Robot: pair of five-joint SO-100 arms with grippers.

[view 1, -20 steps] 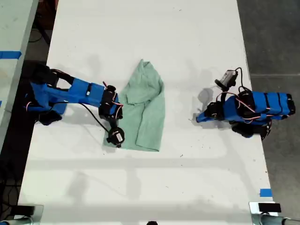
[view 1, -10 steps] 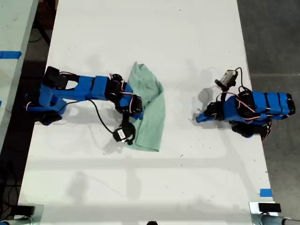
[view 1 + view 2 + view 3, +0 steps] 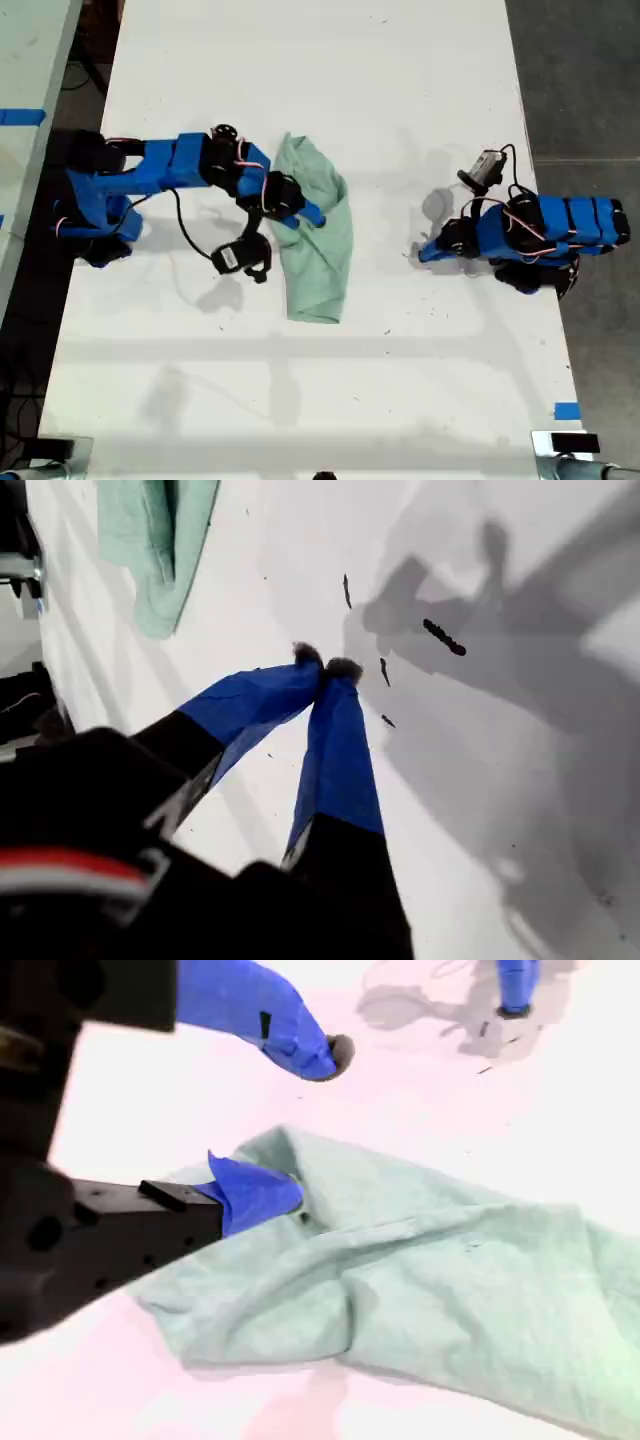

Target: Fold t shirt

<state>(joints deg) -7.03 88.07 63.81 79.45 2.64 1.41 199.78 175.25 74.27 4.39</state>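
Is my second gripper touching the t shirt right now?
Not touching. In the second wrist view, my second gripper has open jaws, and the lower fingertip hovers above the t shirt at its folded edge; the upper one is clear.

text: none legible | labels: none | brands: none | numbers: none

White table (image 3: 400,90), long, plain surface with a few small dark scuff marks visible in the first wrist view. Lying directly on it near the centre: one t shirt (image 3: 318,240), pale mint-green, wrinkled, folded into a narrow strip. Blue tape piece (image 3: 566,410) at the exterior view's lower right.
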